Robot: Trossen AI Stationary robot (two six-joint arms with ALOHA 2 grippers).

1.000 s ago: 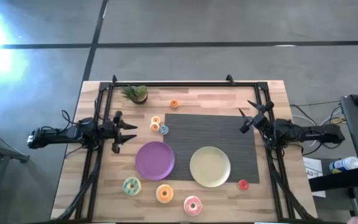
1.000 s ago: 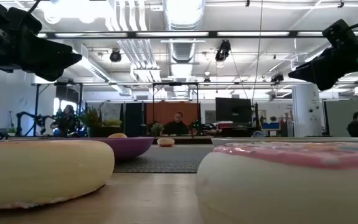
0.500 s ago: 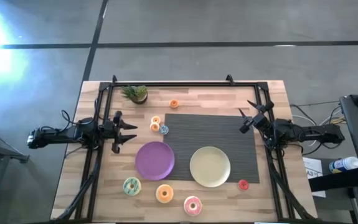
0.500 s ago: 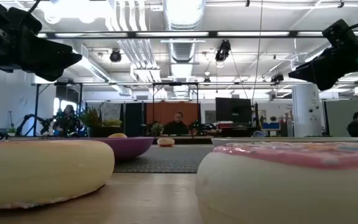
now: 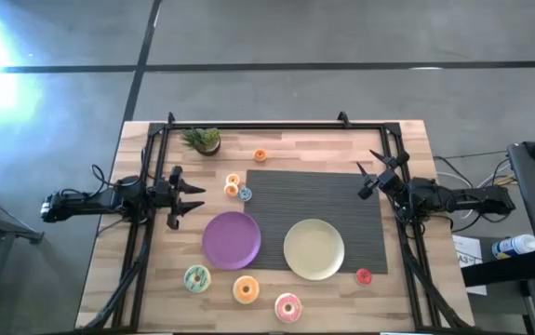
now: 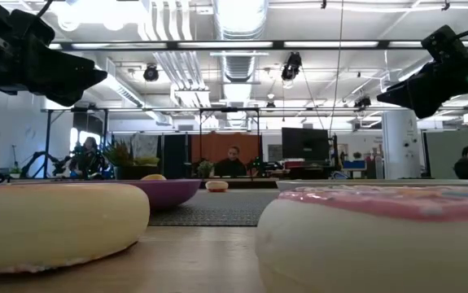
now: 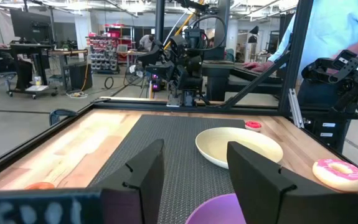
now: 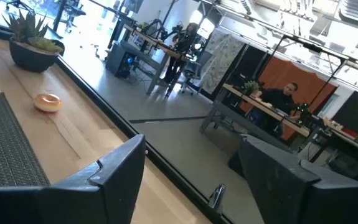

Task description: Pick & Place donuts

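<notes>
Eight toy donuts lie flat on the table in the high view. Green [image 5: 195, 277], orange [image 5: 246, 289] and pink [image 5: 287, 306] ones sit near the front edge. A red one [image 5: 363, 275] lies by the mat's near right corner. Cream [image 5: 233, 180], orange and blue [image 5: 245, 194] ones lie left of the mat, and a small orange one [image 5: 260, 155] lies near the far edge. My left gripper [image 5: 193, 201] hovers open at the table's left, above the wood. My right gripper [image 5: 371, 177] hovers open over the mat's far right corner. Neither holds anything.
A purple plate [image 5: 231, 239] and a yellow plate [image 5: 314, 248] rest on and beside the dark ribbed mat [image 5: 327, 200]. A small potted plant [image 5: 202, 140] stands at the far left corner. A black frame [image 5: 276, 126] rims the table. People sit in the room beyond.
</notes>
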